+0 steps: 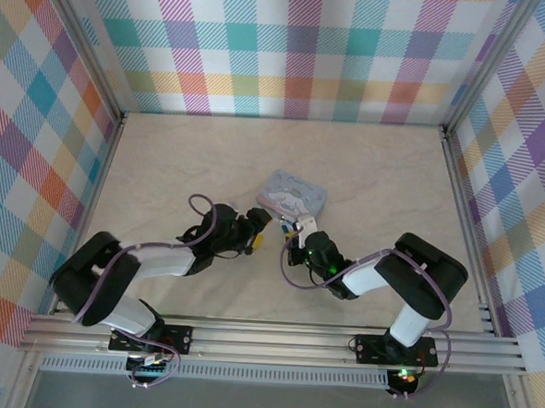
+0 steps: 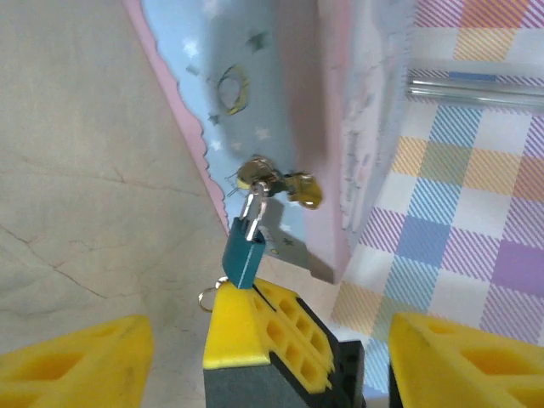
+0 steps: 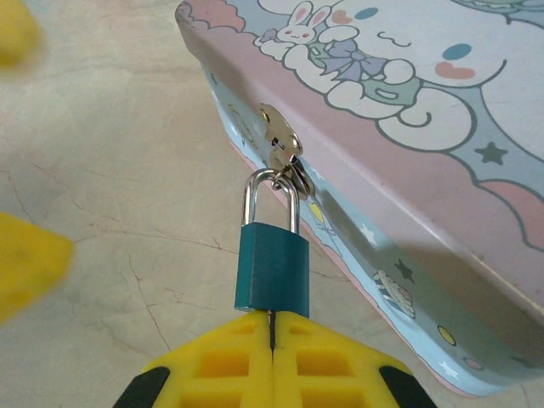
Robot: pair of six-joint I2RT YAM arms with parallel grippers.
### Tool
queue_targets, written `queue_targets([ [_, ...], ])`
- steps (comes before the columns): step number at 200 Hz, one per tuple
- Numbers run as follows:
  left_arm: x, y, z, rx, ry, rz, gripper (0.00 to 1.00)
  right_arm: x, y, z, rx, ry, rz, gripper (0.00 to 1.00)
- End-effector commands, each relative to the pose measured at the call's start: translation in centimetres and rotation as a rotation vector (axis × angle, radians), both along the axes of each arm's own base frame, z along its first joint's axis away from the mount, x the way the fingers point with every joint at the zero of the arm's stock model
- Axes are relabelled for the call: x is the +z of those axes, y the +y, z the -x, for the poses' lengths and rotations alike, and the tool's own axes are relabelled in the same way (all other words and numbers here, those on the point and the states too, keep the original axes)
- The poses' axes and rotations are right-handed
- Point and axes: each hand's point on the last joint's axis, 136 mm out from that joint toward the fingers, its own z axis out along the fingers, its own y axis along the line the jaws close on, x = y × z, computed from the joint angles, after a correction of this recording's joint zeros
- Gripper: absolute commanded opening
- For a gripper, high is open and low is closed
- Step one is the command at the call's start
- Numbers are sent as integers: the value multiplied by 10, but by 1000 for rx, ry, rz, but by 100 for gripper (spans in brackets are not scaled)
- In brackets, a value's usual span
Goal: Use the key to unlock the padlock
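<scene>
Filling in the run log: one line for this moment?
left gripper open near padlock | right gripper shut under padlock | padlock shackle closed, hooked through tin latch

I work over a pale beige table (image 1: 376, 173) with a marbled pattern, thin dark veins and cracks running across it (plainest in my right wrist view). Flat on it, near the middle, lies a light-blue and pink cartoon-printed tin box (image 1: 294, 192), lid up.
</scene>
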Motion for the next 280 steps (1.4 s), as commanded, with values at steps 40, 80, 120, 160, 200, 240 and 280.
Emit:
queue_targets([
  [40, 15, 51, -10, 58, -24, -122, 79, 12, -9, -6, -52, 118, -216, 0],
  [80, 11, 61, -23, 52, -10, -165, 79, 10, -19, -10, -104, 179, -300, 0],
  [120, 12, 61, -44, 9, -22, -242, 79, 7, -28, -14, -151, 252, -402, 0],
  [160, 23, 46, -69, -101, -91, -332, 79, -2, -30, -16, -189, 351, -494, 0],
  [200, 15, 23, -96, -258, -114, -413, 80, -14, -32, -16, -212, 419, -536, 0],
  [240, -7, 15, -121, -343, -80, -523, 81, -21, -32, -15, -210, 440, -525, 0],
  [280, -35, 9, -132, -408, -6, -565, 80, -26, -35, -15, -215, 447, -516, 0],
])
